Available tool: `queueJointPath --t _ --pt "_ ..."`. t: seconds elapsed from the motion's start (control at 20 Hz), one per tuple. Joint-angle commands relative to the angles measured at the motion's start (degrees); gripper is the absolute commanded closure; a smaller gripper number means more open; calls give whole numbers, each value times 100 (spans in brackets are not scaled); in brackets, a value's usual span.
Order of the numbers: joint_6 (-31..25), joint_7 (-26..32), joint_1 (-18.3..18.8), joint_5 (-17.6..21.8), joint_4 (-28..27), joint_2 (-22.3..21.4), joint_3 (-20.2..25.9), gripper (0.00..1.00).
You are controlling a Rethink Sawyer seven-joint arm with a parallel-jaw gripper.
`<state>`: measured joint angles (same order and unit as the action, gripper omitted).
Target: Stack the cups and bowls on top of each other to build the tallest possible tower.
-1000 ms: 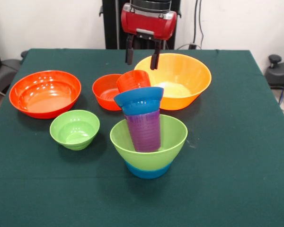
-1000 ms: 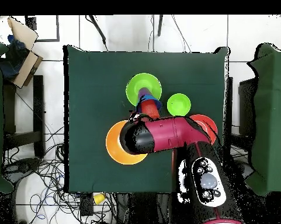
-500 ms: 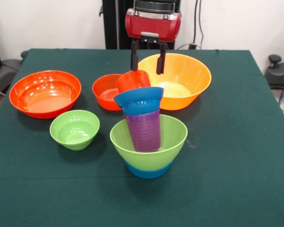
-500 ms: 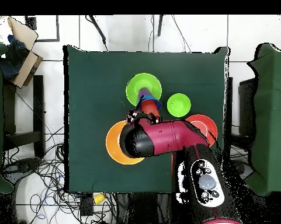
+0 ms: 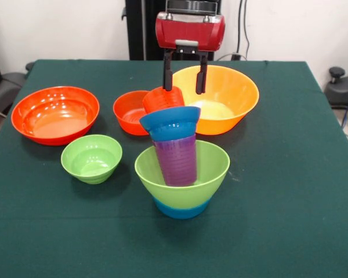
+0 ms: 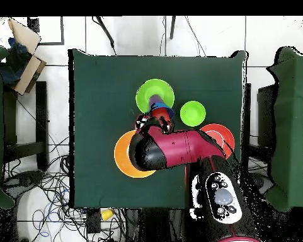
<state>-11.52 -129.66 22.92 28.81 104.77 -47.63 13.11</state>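
Moved: end effector (image 5: 185, 88) shifted right and slightly lower than a second ago, now hanging over the near-left rim of the yellow-orange bowl (image 5: 232, 98), just right of the orange-red cup (image 5: 163, 98).
End effector state: fingers parted, nothing between them; left finger close to the cup's right side, contact not clear.
Orange-red cup: tilted, resting in the dark blue bowl on top of the tower.
Tower: near centre of the table (image 5: 290, 191); light green bowl (image 5: 211, 168) nested on light blue bowl (image 5: 181, 209), purple cup (image 5: 177, 162) standing inside, dark blue bowl (image 5: 170, 123) on top, sitting slightly askew, with the orange-red cup in it.
Loose pieces: small green bowl (image 5: 91, 158) near left; large red-orange bowl (image 5: 55, 114) far left.
Step in hand (judged): lining up to take the orange-red cup.
Doing it well: centre over the tilted cup so one finger goes each side of the wall; match the tilt; close gently on the thin plastic; lift straight up off the tower.
Risk: dark blue bowl sits right under the cup; a low pass could knock the tower.
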Motion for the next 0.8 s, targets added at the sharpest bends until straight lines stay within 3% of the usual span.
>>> queueJointPath --t 0.05,0.35,0.8 --pt "249 -22 -147 393 94 430 68 0" --pt "-319 -160 -486 313 76 349 -388 0" --pt "-255 -16 -416 345 494 194 -603 0"
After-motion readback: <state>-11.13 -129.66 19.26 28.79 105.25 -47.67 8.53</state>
